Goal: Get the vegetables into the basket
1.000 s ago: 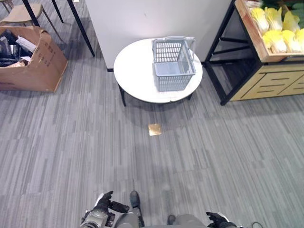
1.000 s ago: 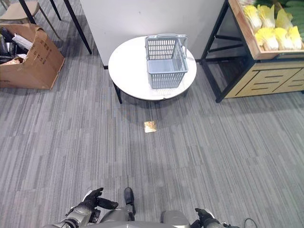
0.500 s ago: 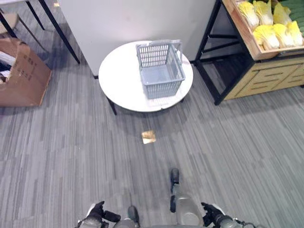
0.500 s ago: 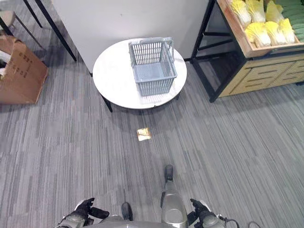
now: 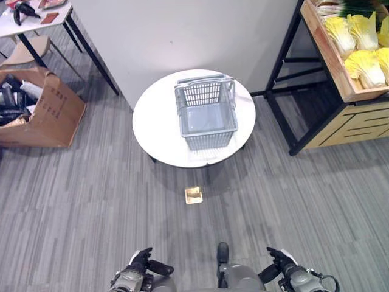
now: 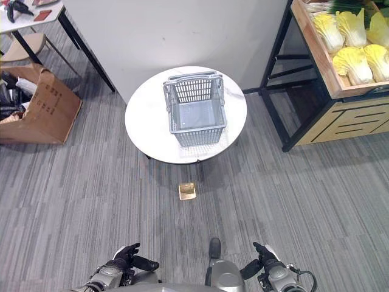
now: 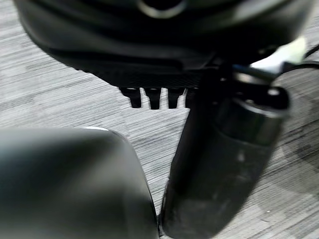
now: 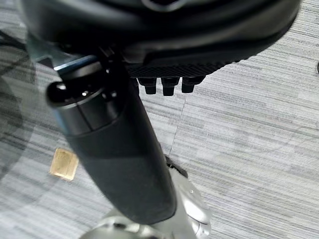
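Note:
An empty grey plastic basket stands with its handle folded back on a round white table ahead of me. Several yellow-green cabbages lie in a wooden crate shelf at the far right, well apart from the basket. My left hand hangs low at the near edge, open, with nothing in it. My right hand hangs low on the other side, also open and holding nothing. In the wrist views the left thumb and the right thumb stand over bare grey floor.
A black metal frame carries the wooden shelf. A white wall panel rises behind the round table. An open cardboard box sits at the left, by a desk and a chair. A brass floor plate lies before the table.
The whole picture has shifted with the camera, so table and basket sit lower and more central. Both hands stay low at my sides, holding nothing.

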